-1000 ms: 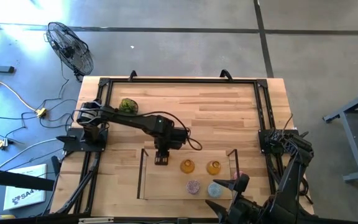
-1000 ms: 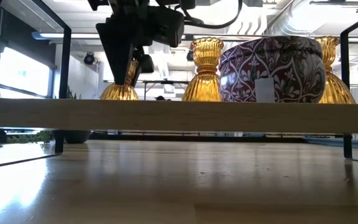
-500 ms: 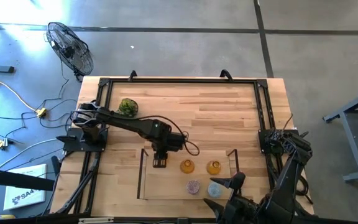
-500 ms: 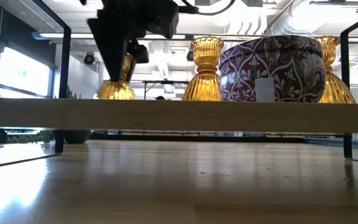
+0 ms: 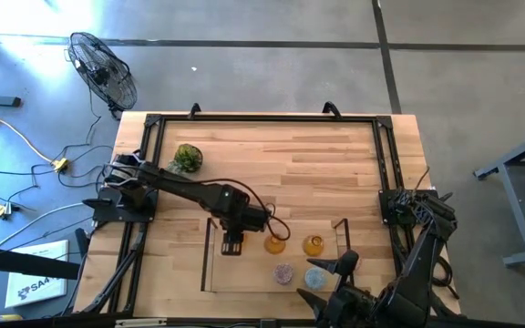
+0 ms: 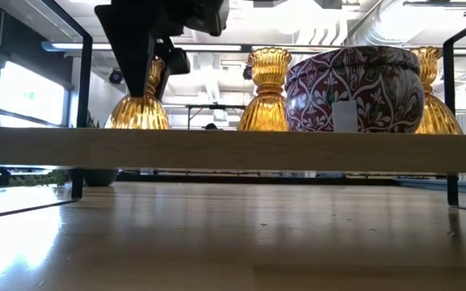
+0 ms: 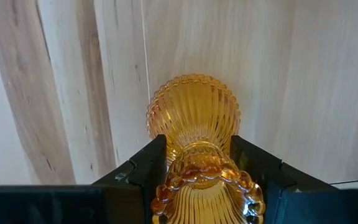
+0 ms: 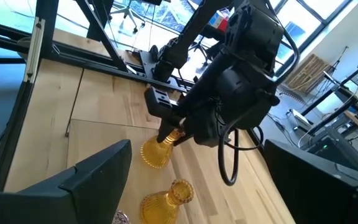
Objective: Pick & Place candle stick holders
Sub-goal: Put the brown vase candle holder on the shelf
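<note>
My left gripper [image 5: 232, 242] points down over the left part of the wooden tray [image 5: 244, 273] and is shut on an amber ribbed candle stick holder [image 6: 138, 105]. Two more amber holders [image 5: 274, 243] [image 5: 313, 244] stand on their feet on the tray, to its right. In front of them sit a low patterned mauve holder [image 5: 283, 272] and a light blue one [image 5: 314, 278]. My right gripper [image 5: 340, 266] waits open above the tray's near right corner, holding nothing. My left gripper pinches the amber holder's narrow neck [image 7: 197, 163], just under its beaded top rim, between its two fingers [image 7: 146, 167]. The fingers come from above, pointing down. The holder stays upright with its wide foot [image 7: 194, 109] below; the tray's front edge hides whether the foot is clear.
A green potted plant stands at the table's far left. Dark upright rails [image 5: 210, 255] [image 5: 341, 235] stand at the tray's left and right sides. A black frame [image 5: 262, 118] runs round the table. Bare wood stretches behind the tray.
My left gripper has carried the amber holder toward the table's near edge and a little to the left, away from the other two amber holders. The holder has stayed upright in the hold.
</note>
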You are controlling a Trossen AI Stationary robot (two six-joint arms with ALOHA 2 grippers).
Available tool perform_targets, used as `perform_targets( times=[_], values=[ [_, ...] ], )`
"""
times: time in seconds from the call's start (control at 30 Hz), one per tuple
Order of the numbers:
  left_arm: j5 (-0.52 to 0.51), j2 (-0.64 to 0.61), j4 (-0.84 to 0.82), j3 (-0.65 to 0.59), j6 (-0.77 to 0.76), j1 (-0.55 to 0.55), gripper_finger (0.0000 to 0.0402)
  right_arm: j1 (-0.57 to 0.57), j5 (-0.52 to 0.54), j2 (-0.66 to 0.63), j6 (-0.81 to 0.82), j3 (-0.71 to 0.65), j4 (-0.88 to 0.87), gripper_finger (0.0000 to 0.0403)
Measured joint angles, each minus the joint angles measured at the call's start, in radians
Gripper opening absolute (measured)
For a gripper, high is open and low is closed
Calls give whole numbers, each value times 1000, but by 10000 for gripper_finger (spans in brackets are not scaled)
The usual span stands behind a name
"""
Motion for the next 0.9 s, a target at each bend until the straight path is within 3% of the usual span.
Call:
perform_targets(
  times=[0.9],
  values=[
    [1,-3,12,2,-74,-50,174,0,-29,0,12,0,15,360]
  ],
)
